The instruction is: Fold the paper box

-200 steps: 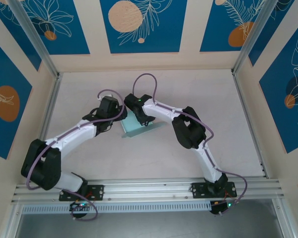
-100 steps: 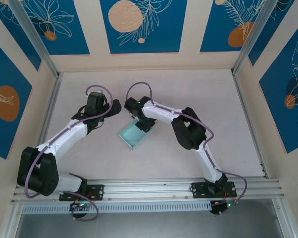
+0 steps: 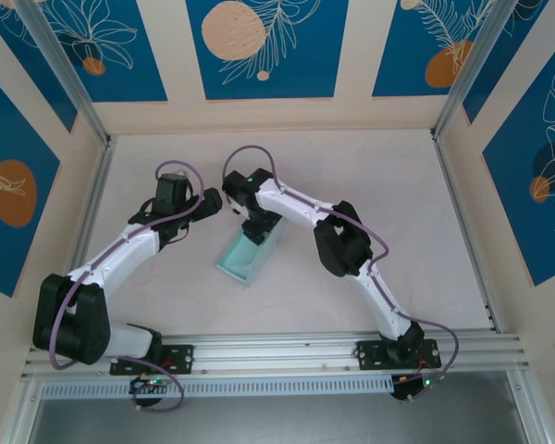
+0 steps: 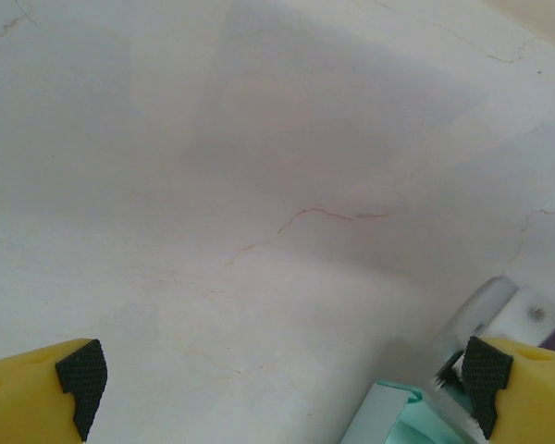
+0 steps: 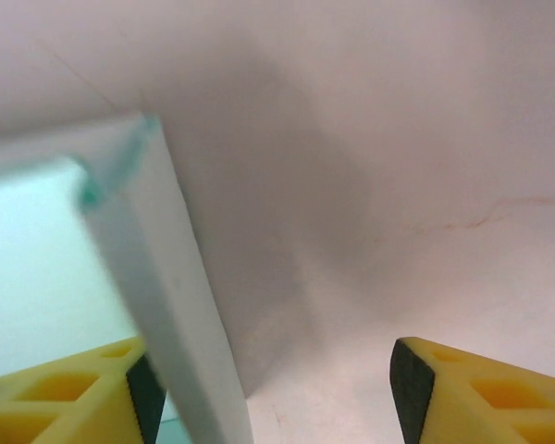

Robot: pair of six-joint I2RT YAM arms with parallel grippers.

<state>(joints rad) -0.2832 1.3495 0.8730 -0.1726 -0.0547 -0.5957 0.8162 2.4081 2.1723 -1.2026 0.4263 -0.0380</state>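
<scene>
Top external view: the paper box [image 3: 246, 259] lay on the tabletop [image 3: 398, 185], just left of the frame's centre, set slantwise.
Box shape: a small pale mint tray with raised walls and its hollow side up, the long axis running from lower left to upper right.
Left arm [image 3: 120, 254]: reached from the lower left towards the middle, with its tip just to the upper left of the box and apart from it.
Right arm [image 3: 351, 245]: bent in from the lower right, with its tip over the box's upper right end.
Left jaws: spread wide in the left wrist view, with black pads [image 4: 81, 372] at the two lower corners and bare tabletop between them. A corner of the box showed at the lower right, beside the right-hand pad.
Right jaws: spread apart in the right wrist view, pinching nothing. One box wall ran down the left of the frame in front of the left-hand yellow finger [image 5: 65, 402], well apart from the other finger.
Contact: whether that wall touched the left-hand finger could not be told.
</scene>
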